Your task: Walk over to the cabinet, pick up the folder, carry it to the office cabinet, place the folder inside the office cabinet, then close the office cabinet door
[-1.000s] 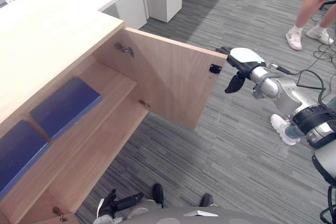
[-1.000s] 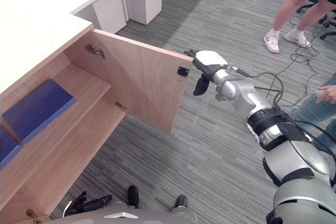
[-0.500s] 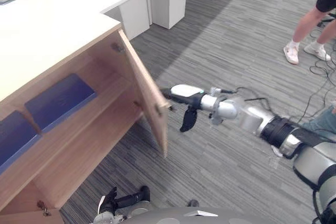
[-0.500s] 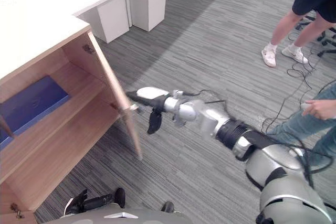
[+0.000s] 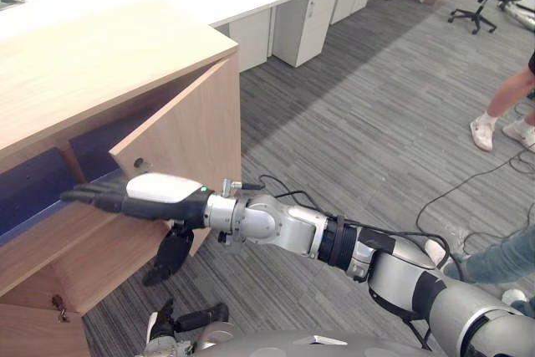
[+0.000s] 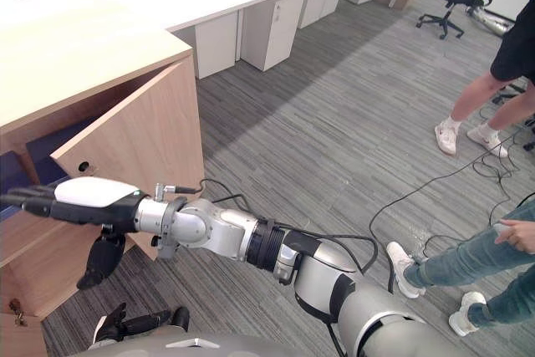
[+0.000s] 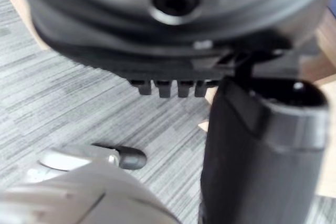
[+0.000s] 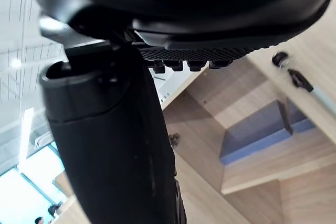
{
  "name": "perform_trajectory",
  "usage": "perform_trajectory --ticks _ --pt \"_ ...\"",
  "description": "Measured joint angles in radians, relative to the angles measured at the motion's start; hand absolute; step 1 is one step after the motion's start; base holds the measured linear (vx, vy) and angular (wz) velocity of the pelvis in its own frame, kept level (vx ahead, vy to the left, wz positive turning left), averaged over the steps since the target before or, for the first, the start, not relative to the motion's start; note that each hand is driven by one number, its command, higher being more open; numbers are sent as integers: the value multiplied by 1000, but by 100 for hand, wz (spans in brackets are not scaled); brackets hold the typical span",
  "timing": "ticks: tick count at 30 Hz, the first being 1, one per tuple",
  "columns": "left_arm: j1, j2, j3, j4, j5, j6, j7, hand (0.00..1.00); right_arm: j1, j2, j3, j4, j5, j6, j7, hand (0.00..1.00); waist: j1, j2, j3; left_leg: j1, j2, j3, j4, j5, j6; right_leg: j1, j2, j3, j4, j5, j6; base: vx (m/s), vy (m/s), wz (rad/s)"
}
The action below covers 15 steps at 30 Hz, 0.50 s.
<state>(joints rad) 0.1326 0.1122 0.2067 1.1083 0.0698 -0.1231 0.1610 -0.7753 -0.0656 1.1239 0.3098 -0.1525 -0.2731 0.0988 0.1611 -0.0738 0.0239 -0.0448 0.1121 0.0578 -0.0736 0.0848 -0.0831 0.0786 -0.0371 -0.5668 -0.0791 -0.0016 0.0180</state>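
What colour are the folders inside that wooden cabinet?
The folders are dark blue, clearest in right wrist view.

Bright, even light; shadow inside the cabinet (image 5: pixel 100 60).

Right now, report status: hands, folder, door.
Right hand open, fingers straight at the cabinet door edge; left hand open, low. Folder on the shelf inside. Door ajar, not yet shut. Person's legs far right, off its path.

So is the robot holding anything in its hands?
No, nothing. The right hand is flat, fingers straight, by the cabinet door, and the left hand hangs open and empty.
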Motion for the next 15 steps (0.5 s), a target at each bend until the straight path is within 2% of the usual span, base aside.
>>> perform_trajectory --ticks 4,9,11,15 --pt "8 3 8 -1 -1 -1 2 100 68 -13 25 92 -37 2 5 100 0 -7 -5 -1 -6 -7 -6 2 -8 -4 -5 -4 0 -2 8 -31 49 7" --pt "11 -3 30 -1 -1 -3 -9 100 290 -173 0 184 -123 7 26 100 -7 6 0 -2 -17 -7 -10 6 -6 -22 -26 -5 33 -13 17 24 49 0" --pt "13 -7 38 -1 -1 -3 -20 100 370 -224 -50 219 -162 9 30 100 -12 13 5 -3 -23 -9 -10 4 -1 -31 -39 -7 59 -26 24 53 47 5" --pt "17 -11 24 0 8 -3 -41 100 591 -316 -292 294 -233 42 27 100 -35 32 13 -3 -53 -14 -9 -2 22 -64 -97 -13 165 -78 47 86 56 7"
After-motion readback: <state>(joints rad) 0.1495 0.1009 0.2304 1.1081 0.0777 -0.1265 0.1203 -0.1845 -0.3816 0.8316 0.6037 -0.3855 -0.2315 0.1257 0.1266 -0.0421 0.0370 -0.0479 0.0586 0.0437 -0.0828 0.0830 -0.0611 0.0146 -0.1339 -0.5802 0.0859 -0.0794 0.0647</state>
